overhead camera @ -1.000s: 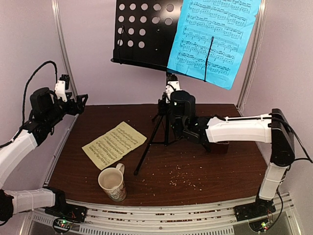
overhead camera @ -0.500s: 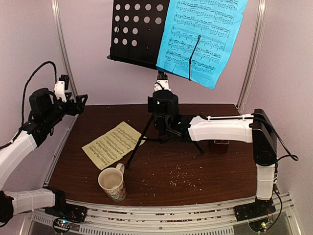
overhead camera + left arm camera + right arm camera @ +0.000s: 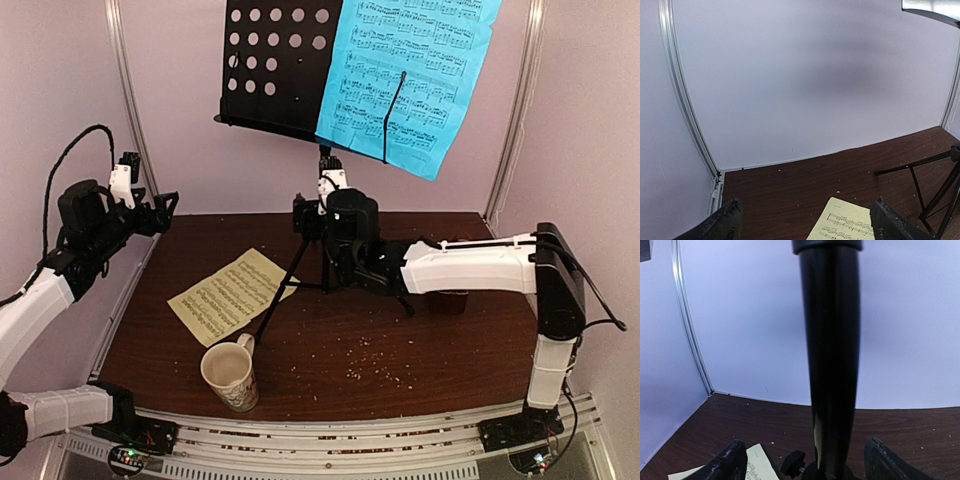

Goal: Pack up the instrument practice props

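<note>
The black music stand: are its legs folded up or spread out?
Spread out. The music stand rests on the table with tripod legs splayed, blue sheet on its desk.

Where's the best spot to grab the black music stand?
On the music stand, probably the pole, just above the tripod legs. It is thin, round and upright, so come in level from the near side, jaws either side.

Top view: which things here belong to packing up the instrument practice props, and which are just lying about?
Belong to the job:
music stand
blue sheet, resting on the stand
yellow sheet, flat on the table
metronome, mostly hidden behind the right arm

Just lying about:
mug
crumbs
</note>
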You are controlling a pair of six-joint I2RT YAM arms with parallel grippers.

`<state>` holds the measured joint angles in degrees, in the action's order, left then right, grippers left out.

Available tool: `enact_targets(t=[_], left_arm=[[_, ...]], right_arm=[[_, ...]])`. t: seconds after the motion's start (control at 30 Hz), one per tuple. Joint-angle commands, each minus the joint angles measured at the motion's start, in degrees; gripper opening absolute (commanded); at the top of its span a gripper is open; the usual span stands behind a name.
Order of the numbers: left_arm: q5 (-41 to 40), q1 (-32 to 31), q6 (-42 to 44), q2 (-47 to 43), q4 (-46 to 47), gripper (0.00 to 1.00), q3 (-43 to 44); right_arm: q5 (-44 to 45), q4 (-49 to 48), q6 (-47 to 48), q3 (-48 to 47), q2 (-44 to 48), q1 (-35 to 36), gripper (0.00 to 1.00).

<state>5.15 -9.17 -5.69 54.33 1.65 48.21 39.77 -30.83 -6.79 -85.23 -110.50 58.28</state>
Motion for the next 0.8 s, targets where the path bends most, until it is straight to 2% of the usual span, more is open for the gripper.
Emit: enact_targets(t=[0.0,0.17,0.33,0.43,0.5,0.63,0.77], left_arm=[[-0.4,-0.1,0.0,0.1,1.8,0.92,-0.6],[-2.9,0.0,0.4,-0.2,1.9,0.92,-0.6],[-7.1,0.0,0.5,-2.8,2.2,0.92,-1.3],[-6.1,-0.1,-0.8,-5.0,3.5,0.92,-1.5],[-2.7,0.0,-2.3,-5.5,3.8,0.9,-0.3],[5.2,-1.3,-5.2,-3.2,2.4,0.81,5.0],[5.8,-10.7,-3.3,0.8,0.1,0.75,12.4]], right_arm=[[-5.8,0.5,-0.9,6.7,6.9,0.4,0.87],[-9.1,1.7,-2.4,18.0,13.7,0.0,0.95],[-10.6,4.8,-5.4,29.5,23.1,-1.0,0.97],[-10.9,7.9,-8.2,34.2,29.3,-3.0,0.98],[-12.5,10.1,-10.3,36.4,33.4,-5.5,0.98],[-19.0,15.3,-14.9,38.2,40.3,-14.2,0.98],[-26.4,20.6,-17.3,37.1,46.0,-24.2,0.98]])
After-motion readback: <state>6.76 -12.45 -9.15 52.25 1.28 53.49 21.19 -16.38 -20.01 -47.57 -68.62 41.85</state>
